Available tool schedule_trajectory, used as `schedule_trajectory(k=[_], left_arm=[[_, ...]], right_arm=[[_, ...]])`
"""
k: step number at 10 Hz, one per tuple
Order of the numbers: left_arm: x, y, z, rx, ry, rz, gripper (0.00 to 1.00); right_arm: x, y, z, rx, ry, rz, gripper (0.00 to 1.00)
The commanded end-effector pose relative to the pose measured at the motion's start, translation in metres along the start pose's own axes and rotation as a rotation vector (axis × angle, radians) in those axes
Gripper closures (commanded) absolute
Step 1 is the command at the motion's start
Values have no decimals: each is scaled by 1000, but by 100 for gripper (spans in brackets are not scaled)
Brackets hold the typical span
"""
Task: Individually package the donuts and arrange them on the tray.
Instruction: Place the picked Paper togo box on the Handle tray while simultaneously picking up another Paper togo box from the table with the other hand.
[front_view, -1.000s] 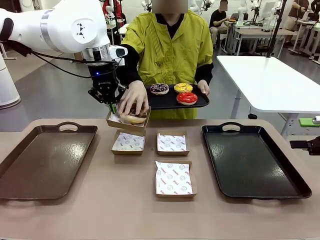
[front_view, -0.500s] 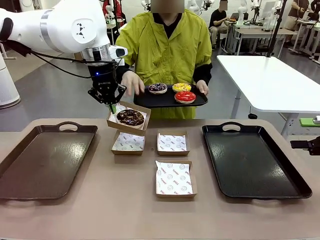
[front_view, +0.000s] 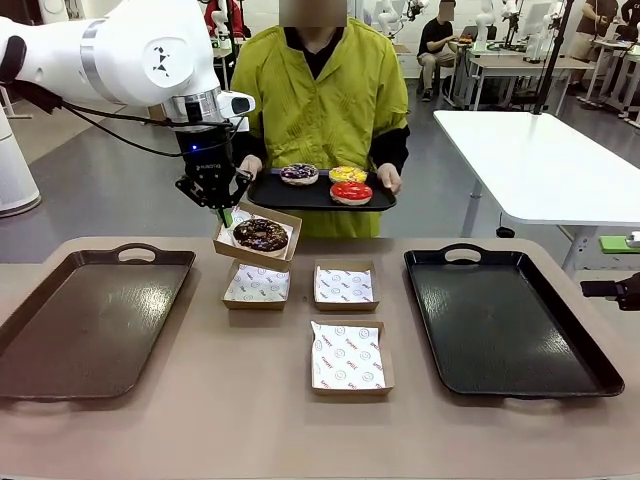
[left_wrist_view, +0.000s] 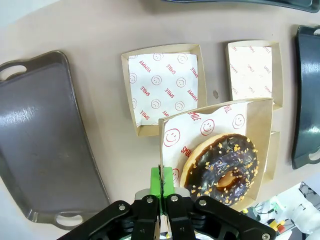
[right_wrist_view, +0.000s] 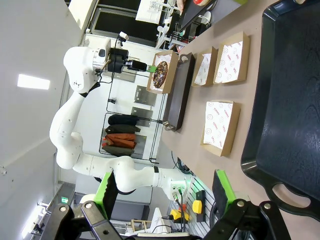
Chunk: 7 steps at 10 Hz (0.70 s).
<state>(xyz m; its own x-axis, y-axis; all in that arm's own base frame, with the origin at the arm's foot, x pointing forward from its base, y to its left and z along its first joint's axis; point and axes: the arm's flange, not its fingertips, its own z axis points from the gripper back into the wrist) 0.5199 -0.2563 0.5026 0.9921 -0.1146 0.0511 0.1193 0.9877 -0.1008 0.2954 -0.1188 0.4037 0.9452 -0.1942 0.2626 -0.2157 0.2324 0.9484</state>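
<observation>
Jaws of the left gripper are closed on one edge of a cardboard box, holding it in the air at the upper middle-left of the front view, above the empty boxes on the bench. The chocolate donut sits inside on the printed paper. In the left wrist view it lies toward the side of the box away from the pinch. The right gripper waits with its jaws wide apart, holding nothing.

At the top of the frame a person holds a black tray with the purple donut, the yellow donut and the red donut.

The step in hand looks like carrying this boxed donut to a tray on the bench, probably the brown tray at lower left, which is the nearer one. With the grip on a single edge and the weight far from it, the box tilts a little. The move should be slow and level, without sharp wrist turns, so the donut does not slide out. Aim for a far corner to leave room for three more boxes. Lower the box until its base rests flat, and only then let go.
</observation>
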Motion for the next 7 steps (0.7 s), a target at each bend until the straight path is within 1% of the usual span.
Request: schedule_trajectory(k=[1,3,4,5,7], left_arm=[[-6,3,1,4,-1,3,100],[0,0,0,0,0,0,99],[-8,7,11,37,-15,-33,99],[-26,20,23,66,-20,-33,99],[-63,60,36,85,-13,-56,99]], right_arm=[[0,1,0,12,-3,8,0],[0,0,0,0,0,0,0],[6,17,-16,-43,27,31,0],[13,40,-35,-112,60,97,0],[39,85,-80,-233,123,142,0]])
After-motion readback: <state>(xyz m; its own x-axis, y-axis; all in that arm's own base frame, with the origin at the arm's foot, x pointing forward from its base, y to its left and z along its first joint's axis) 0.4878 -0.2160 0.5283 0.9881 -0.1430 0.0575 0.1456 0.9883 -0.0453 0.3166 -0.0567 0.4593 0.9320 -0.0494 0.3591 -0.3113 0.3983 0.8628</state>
